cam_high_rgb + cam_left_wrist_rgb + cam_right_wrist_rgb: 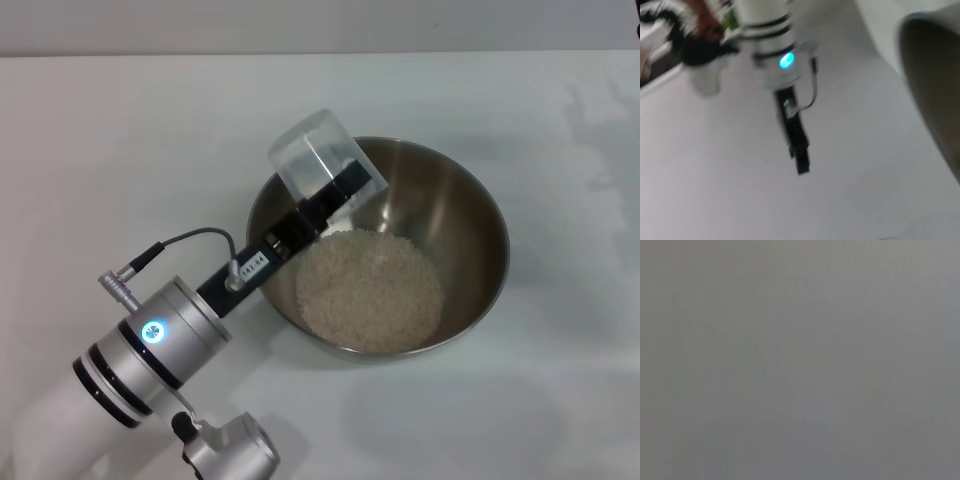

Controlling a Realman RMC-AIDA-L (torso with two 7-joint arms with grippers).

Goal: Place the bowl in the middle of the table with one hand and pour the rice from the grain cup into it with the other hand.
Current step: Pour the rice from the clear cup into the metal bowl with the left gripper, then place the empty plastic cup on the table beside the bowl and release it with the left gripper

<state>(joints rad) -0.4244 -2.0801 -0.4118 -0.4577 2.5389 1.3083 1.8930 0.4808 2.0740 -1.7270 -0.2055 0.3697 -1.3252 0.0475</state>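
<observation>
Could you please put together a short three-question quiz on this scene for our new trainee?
1. True or false: the rice lies in a heap inside the bowl.
2. Which gripper holds the grain cup? A) left B) right
3. Fill in: the cup is tipped over the bowl's ____ rim, as the robot sees it.

Key:
1. True.
2. A: the left gripper is shut on the cup; the right gripper is out of the head camera's view.
3. Left; the bowl stands on the table.
</observation>
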